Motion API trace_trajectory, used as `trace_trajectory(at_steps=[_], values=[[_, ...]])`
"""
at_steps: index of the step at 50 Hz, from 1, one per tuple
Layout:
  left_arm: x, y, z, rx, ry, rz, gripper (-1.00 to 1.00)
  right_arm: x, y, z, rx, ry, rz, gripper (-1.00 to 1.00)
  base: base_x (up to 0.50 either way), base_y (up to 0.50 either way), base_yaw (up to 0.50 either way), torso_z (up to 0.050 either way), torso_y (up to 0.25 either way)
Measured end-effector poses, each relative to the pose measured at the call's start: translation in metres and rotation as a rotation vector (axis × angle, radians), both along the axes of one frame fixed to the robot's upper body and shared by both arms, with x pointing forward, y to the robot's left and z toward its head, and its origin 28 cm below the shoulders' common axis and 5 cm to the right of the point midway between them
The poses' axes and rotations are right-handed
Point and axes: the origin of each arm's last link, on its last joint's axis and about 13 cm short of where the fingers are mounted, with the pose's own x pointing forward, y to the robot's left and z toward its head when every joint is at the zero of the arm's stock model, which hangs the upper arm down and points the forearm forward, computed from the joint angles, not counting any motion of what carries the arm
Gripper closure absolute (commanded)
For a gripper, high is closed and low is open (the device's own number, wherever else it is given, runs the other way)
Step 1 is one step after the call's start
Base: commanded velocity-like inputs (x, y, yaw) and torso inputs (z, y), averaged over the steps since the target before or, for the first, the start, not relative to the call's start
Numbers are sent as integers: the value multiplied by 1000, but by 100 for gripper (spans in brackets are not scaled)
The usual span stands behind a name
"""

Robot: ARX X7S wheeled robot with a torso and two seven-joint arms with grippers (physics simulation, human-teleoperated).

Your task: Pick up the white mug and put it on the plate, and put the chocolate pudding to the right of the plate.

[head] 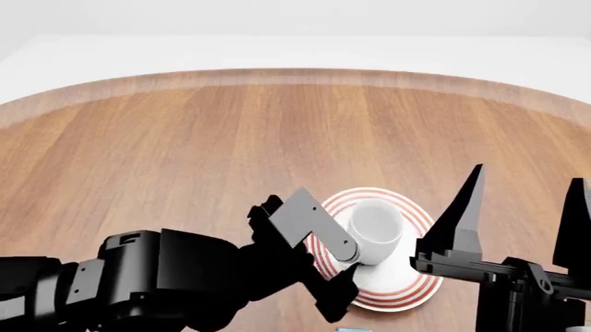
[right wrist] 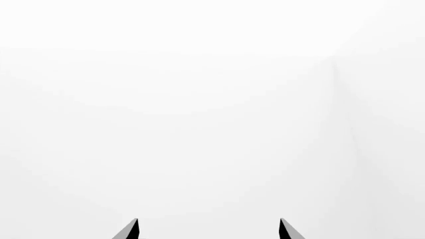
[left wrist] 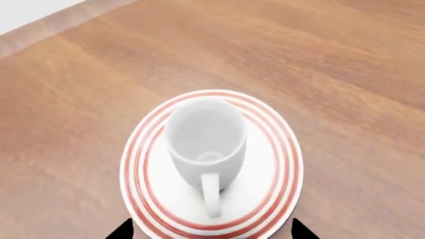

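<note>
**White mug standing on the ringed plate**

The plain glossy white ceramic mug (left wrist: 204, 147) stands upright on the round white plate with red concentric rings (left wrist: 277, 196), its loop handle turned toward the left gripper (left wrist: 211, 230). That gripper's jaws are spread wide — the two dark tips sit apart at either side of the plate's near rim, holding nothing. In the head view the plate (head: 406, 290) lies on the brown wooden table (head: 185, 152), with the mug (head: 374, 228) on it. The right gripper (head: 526, 200) points upward, fingers parted and empty — its wrist camera sees only blank white. The chocolate pudding cannot be made out.
</note>
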Motion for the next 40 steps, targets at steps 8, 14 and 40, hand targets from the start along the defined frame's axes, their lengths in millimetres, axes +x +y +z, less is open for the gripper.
trace_trajectory(at_steps=[8,14,40], values=[[-11,14,3,-24,-43,29,-100,0,0,0,1,0,1,-100,0,0,0,0,0],[-21,29,6,-55,-82,63,-100,0,0,0,0,-1,2,-100,0,0,0,0,0],[-54,83,25,-273,-274,309,-100,-1,1,0,-4,1,6,-100,0,0,0,0,0]])
